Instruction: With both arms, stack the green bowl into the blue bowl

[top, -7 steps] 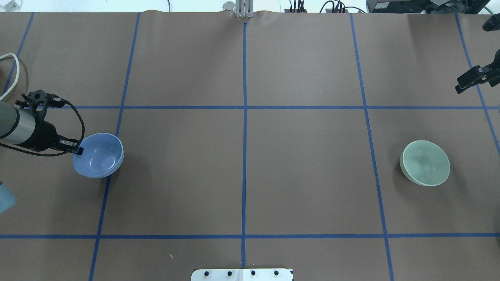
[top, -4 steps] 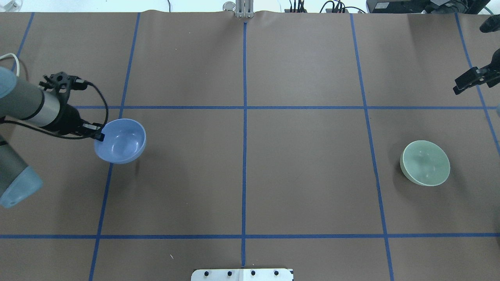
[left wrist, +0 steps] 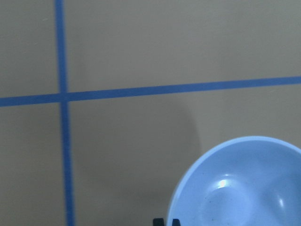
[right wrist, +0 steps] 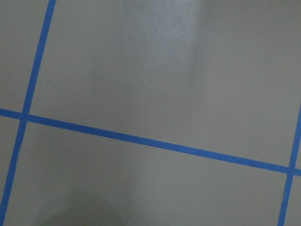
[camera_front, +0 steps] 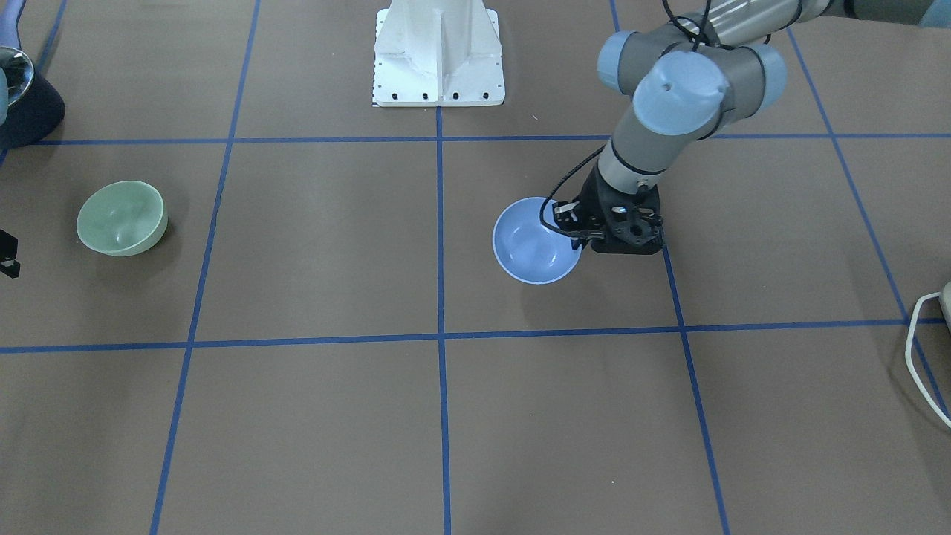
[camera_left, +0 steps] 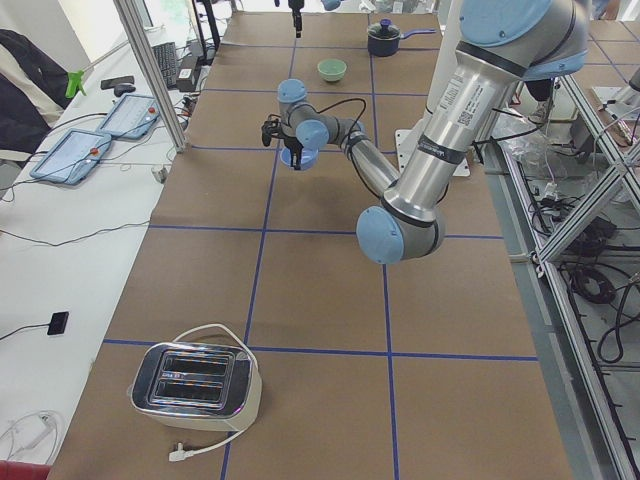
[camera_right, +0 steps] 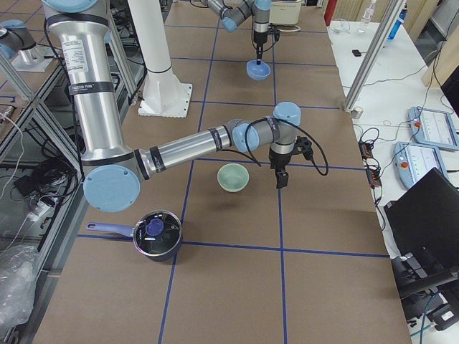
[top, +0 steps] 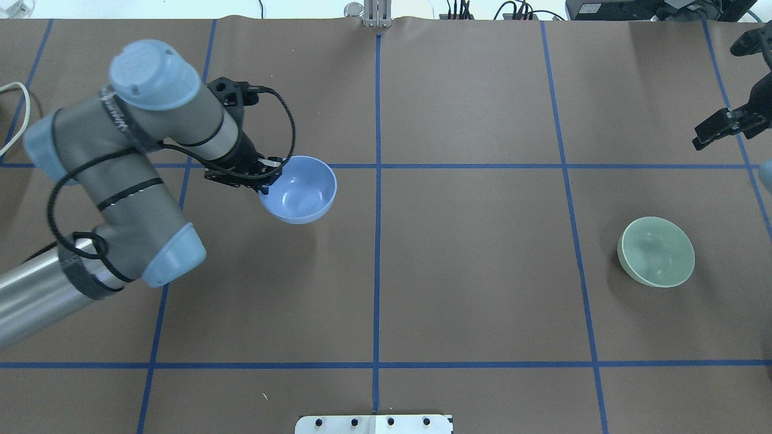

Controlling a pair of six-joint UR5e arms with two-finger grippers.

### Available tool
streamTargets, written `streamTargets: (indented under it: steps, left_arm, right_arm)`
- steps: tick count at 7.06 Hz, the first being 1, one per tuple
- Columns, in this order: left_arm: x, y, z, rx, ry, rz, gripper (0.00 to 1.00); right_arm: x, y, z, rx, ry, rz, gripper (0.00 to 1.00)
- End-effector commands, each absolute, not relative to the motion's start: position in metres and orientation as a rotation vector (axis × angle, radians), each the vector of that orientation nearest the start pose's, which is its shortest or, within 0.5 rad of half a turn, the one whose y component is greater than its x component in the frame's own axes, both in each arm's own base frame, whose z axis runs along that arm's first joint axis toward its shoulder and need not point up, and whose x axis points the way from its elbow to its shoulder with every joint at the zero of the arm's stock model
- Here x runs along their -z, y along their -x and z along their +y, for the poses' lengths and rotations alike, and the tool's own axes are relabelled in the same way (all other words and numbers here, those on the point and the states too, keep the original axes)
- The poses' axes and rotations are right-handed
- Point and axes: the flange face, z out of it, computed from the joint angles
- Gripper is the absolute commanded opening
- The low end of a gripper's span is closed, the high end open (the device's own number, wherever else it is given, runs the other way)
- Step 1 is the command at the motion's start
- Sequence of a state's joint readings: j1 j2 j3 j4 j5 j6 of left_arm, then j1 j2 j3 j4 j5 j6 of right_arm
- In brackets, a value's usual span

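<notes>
1. the green bowl (top: 656, 251) sits upright on the brown table (top: 470, 289), far over on the robot's right side. nothing touches it and nothing is in it.
2. the blue bowl (top: 300, 190) is well apart from it, left of the centre tape line (top: 377, 241), with its mouth up. the soft shadow offset beneath it suggests it hangs just clear of the table rather than resting on it.
3. the left gripper (top: 263, 179) pinches the blue bowl by its rim, on the side nearest the arm. a rim pinch suits a smooth, glossy bowl with no handle, and it leaves the hollow free to take the other bowl.
4. the right gripper (top: 711, 129) hangs near the table's right edge, beyond the green bowl and apart from it, with nothing in it. whether its fingers are spread or pressed together i cannot tell.
5. my read: the blue bowl is likely meant for middle ground that both arms can reach. the stacking itself is not begun, and the green bowl is not yet picked up.
6. risk: a one-sided rim hold may let the bowl tip or slip when it is set down.
</notes>
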State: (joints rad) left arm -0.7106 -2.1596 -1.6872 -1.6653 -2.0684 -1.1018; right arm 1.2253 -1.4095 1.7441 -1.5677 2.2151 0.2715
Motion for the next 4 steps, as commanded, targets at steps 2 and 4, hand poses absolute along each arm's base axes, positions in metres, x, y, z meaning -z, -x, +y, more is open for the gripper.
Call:
streamTargets:
  steps: [2, 4]
  left_arm:
    - [-0.205, -0.526, -0.469, 0.052, -0.076, 0.902, 0.0]
    - [-0.205, -0.55, -0.452, 0.05, -0.094, 0.921, 0.0]
  right_arm:
    - [-0.492, 0.122, -0.554, 0.181, -0.121, -0.711, 1.0]
    - [-0.491, 0.122, -0.554, 0.182, -0.122, -0.712, 1.0]
